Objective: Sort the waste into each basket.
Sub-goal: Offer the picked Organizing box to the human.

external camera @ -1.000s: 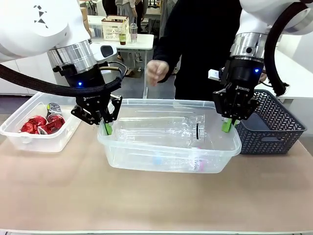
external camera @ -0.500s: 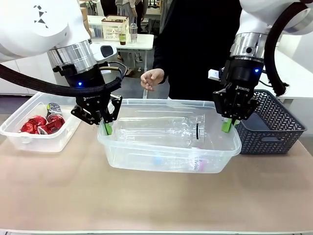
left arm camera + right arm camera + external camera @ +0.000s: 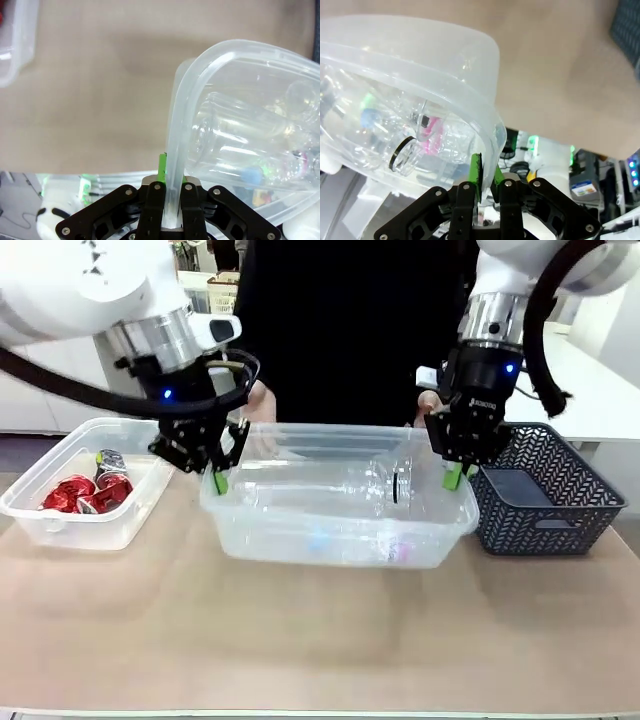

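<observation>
A big clear basket (image 3: 335, 540) holding several clear plastic bottles (image 3: 330, 485) sits mid-table, gripped at both ends. My left gripper (image 3: 219, 480) is shut on its left rim (image 3: 176, 130), with the rim pinched between the green pads (image 3: 161, 170). At the other end my right gripper (image 3: 456, 476) is shut on the right rim (image 3: 487, 125). Bottles (image 3: 415, 135) show through the wall. A second clear basket (image 3: 60, 525) at the left holds red-and-silver cans (image 3: 75, 492). I cannot tell whether the gripped basket touches the table.
A dark lattice-walled basket (image 3: 548, 508) stands right beside the gripped basket's right end. A person in black stands close behind, a hand (image 3: 260, 400) near the far rim on the left and a hand (image 3: 428, 405) on the right. Bare table lies in front.
Both grippers have carried the bottle basket away from me toward the person. The person has stepped up to the table and brought both hands to its far rim.
</observation>
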### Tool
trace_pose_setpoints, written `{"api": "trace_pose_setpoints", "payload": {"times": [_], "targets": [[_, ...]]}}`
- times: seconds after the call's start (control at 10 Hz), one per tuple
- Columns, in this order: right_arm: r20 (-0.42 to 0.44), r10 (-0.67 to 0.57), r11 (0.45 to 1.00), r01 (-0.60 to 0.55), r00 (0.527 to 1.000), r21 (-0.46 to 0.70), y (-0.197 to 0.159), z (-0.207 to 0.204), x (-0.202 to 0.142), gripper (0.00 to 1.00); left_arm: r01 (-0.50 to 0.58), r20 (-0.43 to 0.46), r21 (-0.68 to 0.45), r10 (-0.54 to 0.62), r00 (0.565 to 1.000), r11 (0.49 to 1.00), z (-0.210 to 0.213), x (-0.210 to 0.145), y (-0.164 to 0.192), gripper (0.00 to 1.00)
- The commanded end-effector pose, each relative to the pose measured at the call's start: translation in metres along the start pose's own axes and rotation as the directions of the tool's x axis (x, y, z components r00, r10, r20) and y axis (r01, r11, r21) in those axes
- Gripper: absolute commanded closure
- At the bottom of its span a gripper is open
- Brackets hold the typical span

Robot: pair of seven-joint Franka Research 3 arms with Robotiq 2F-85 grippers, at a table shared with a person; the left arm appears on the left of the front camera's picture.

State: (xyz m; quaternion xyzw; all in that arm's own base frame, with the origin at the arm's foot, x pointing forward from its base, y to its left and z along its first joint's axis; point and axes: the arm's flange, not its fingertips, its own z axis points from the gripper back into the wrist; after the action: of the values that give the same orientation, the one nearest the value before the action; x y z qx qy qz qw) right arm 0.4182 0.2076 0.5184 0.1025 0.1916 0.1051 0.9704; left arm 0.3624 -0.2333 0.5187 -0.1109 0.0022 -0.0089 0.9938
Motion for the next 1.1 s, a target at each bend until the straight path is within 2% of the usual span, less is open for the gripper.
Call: {"api": "trace_pose_setpoints", "payload": {"times": [0.0, 0.2, 0.5, 0.7, 0.8, 0.9, 1.0], "targets": [[-0.002, 0.113, 0.993, -0.113, 0.994, -0.037, 0.015, 0.027, 0.048, 0.91, 0.015, 0.019, 0.061, -0.017, 1.000, 0.998, 0.007, 0.052, -0.001, 0.96], [-0.019, 0.133, 0.991, -0.133, 0.991, -0.026, 0.016, 0.033, 0.081, 0.91, 0.033, -0.023, 0.084, -0.031, 0.999, 0.996, 0.000, 0.089, -0.001, 0.96], [-0.016, 0.068, 0.998, -0.068, 0.998, -0.018, 0.011, 0.029, 0.121, 0.91, 0.029, -0.070, 0.094, -0.023, 0.997, 0.995, -0.023, 0.131, 0.000, 0.96], [-0.004, 0.069, 0.998, -0.069, 0.998, 0.000, 0.009, 0.019, 0.138, 0.91, -0.010, -0.054, 0.059, 0.013, 0.998, 0.998, -0.031, 0.143, 0.007, 0.96], [-0.039, 0.050, 0.999, -0.051, 0.998, -0.007, 0.011, 0.011, 0.146, 0.91, -0.031, -0.066, 0.042, 0.033, 0.997, 0.999, -0.034, 0.143, 0.011, 0.96], [-0.026, 0.047, 0.999, -0.047, 0.999, -0.021, -0.009, 0.010, 0.132, 0.91, -0.001, -0.069, 0.079, 0.007, 0.998, 0.997, -0.031, 0.137, 0.013, 0.96], [-0.026, 0.047, 0.999, -0.047, 0.999, -0.021, -0.009, 0.010, 0.132, 0.91, -0.001, -0.069, 0.079, 0.007, 0.998, 0.997, -0.031, 0.137, 0.013, 0.96]]}}
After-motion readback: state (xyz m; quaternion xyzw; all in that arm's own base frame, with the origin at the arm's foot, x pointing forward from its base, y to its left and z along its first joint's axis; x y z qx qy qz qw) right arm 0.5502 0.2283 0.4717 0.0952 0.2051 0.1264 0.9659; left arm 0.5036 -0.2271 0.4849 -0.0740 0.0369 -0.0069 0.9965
